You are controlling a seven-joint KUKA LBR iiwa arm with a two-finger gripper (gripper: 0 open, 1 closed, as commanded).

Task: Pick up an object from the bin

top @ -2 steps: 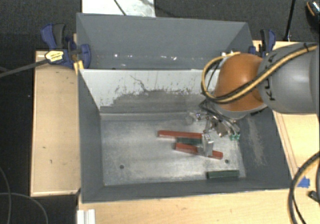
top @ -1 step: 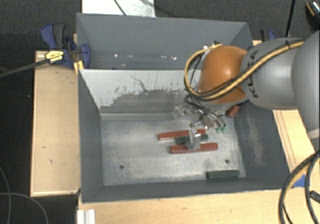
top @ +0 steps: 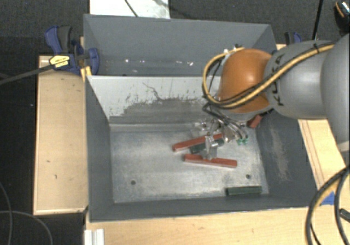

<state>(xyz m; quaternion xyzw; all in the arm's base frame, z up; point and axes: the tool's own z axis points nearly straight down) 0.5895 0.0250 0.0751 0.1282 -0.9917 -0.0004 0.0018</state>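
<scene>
Gripper low at bin floor, centre-right, over a tilted red-brown stick w/ a second stick just beside; can't tell if it's wide or pinched; dark bar apart, nr front wall.

Overhead light, moderate and diffuse. Bin floor reads mid-grey and evenly lit; a row of small glints runs across the back wall. Soft highlight sits on top of the orange cover and along the grey arm. Faint shadow on the floor beneath the arm, toward the right wall. Surroundings stay dark
</scene>
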